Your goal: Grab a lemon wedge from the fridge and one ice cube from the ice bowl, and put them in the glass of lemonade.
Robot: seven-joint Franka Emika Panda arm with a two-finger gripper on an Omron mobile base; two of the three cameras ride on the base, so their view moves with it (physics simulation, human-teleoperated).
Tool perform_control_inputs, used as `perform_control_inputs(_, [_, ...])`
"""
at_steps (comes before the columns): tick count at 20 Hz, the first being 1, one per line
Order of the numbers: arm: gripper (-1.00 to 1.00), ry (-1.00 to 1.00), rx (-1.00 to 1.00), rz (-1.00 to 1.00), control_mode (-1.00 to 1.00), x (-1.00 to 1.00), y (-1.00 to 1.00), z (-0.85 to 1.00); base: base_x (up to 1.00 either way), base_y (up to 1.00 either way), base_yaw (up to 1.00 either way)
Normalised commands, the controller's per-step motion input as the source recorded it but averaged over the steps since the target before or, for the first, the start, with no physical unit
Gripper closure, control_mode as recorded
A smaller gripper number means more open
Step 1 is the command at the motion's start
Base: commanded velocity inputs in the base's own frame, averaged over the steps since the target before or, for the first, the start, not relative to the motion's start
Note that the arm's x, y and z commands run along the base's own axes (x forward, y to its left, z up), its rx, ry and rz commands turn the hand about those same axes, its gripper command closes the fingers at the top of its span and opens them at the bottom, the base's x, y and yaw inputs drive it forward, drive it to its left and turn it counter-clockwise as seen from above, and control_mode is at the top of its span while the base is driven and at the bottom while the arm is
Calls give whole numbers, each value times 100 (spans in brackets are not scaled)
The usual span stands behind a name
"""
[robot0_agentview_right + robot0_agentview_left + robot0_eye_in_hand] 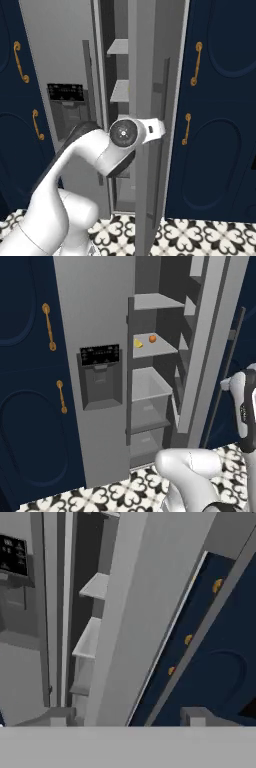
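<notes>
Lemon wedge (138,343) sits on a middle shelf (155,350) inside the fridge (95,316), left part of that shelf, near the inner edge; a small round orange item (152,338) lies just beside it to the right, apart from it, not touching. Fridge's right door (212,341) stands swung open, seen edge-on in the right base view, long dark bar handle (161,145) running down its outer face. Left door closed, black dispenser panel (100,355) on it with the recess below. More shelves above and pale drawers (149,387) below the wedge's shelf. Gripper (125,717) is released, its two fingertips (197,716) spread wide at the bottom of the hand view, nothing between them, pointed at the open door's edge with the handle slanting across on the right; well apart from the wedge. White arm (75,170) bends up in front of the fridge. Navy cabinets (30,381) with brass handles (49,327) on both sides, patterned black and white floor tiles (200,237) below.
</notes>
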Motion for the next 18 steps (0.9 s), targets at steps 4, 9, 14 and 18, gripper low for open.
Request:
perform_control_inputs(4, [-100, 3, -70, 0, -100, -34, 100, 0, 0, 0, 0])
perform_control_inputs(9, [-100, 18, -64, 0, -100, 2, 100, 0, 0, 0, 0])
perform_control_inputs(14, [-100, 21, -36, 2, -100, 67, 69, 0, 0, 0, 0])
perform_control_inputs(18, [-100, 19, -5, 7, -100, 100, 0, 0, 0, 0, 0])
